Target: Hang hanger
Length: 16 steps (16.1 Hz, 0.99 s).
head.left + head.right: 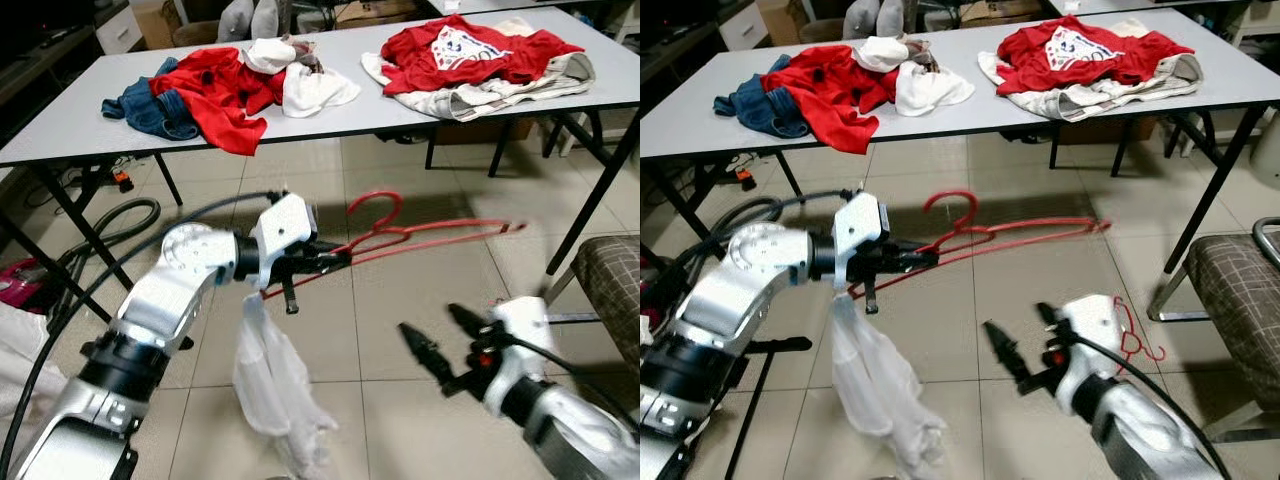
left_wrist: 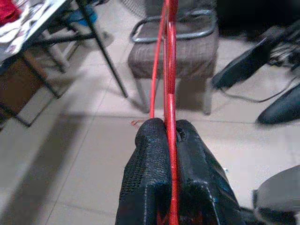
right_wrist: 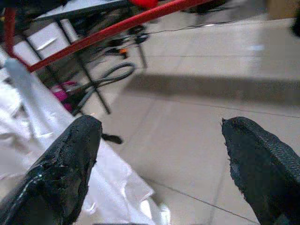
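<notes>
The left gripper [image 1: 335, 260] is clamped on one end of the red hanger [image 1: 430, 232], holding it level over the floor with a white cloth [image 1: 275, 390] dangling underneath. The right gripper [image 1: 440, 340] sits lower with fingers spread, holding nothing.

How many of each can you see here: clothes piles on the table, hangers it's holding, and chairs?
Clothes piles on table: 2
Held red hanger, in left gripper: 1
Chair: 1
Total: 4
</notes>
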Available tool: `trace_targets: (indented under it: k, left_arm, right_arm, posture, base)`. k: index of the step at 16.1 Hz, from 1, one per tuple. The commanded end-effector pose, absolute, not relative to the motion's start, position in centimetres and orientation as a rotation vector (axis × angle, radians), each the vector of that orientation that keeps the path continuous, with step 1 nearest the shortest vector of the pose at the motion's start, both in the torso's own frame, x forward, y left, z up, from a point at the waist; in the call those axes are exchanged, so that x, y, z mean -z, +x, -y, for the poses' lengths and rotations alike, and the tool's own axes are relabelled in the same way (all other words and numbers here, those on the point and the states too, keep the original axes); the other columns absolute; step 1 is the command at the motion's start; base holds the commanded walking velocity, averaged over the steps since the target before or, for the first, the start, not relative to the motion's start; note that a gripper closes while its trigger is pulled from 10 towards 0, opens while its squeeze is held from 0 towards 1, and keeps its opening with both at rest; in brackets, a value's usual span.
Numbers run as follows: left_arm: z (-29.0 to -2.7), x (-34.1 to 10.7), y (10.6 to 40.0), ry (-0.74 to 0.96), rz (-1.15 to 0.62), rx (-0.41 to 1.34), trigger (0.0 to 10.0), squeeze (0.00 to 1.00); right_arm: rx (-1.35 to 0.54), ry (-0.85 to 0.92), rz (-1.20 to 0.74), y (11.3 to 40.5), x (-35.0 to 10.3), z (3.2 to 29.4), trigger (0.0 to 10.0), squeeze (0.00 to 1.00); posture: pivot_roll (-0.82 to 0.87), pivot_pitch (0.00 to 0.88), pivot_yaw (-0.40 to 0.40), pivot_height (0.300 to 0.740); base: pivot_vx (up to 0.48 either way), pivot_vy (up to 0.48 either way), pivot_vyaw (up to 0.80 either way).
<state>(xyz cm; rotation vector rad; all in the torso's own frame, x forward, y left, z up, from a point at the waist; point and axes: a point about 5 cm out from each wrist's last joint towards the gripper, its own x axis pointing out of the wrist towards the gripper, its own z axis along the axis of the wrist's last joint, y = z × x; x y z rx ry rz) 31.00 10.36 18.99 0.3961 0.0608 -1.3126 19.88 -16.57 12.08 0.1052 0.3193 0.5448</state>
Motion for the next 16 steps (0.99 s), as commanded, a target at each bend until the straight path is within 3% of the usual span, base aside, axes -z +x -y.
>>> trace_targets:
  k: [1,6,11,13,16]
  left_arm:
    - [-10.5,-20.5,31.1,0.401,-0.026,1.326,10.0,0.0]
    - [-10.2,-24.4,31.1,0.373,0.036,1.41,10.0,0.0]
    - [-9.1,-27.1,29.3,0.312,0.086,1.551,10.0,0.0]
    - [-8.9,-27.7,29.0,0.292,0.094,1.57,10.0,0.0]
    - [-8.6,-27.9,28.7,0.277,0.094,1.581,10.0,0.0]
  right_arm:
    - [-0.597,0.116,-0.305,20.2,-12.1,16.3,10.0,1.0]
    - [-0.773,0.09,-0.261,22.8,-12.2,15.3,10.0,1.0]
    - [-0.891,0.132,-0.159,25.9,-13.7,13.4,10.0,1.0]
    - [-0.954,0.124,-0.129,26.5,-14.2,12.8,10.0,0.0]
    - [-0.95,0.091,-0.095,28.1,-14.7,12.2,10.0,0.0]
  posture:
    - [-0.02,0.062,0.13,0.74]
    - [0.01,0.07,0.124,0.74]
    - [0.04,0.083,0.123,0.74]
    - [0.05,0.085,0.125,0.74]
    - [0.06,0.09,0.128,0.74]
  base:
    - [0.0,0.0,0.0]
    - [0.0,0.0,0.0]
    - [0.0,0.0,0.0]
    - [0.0,0.0,0.0]
    - [0.0,0.0,0.0]
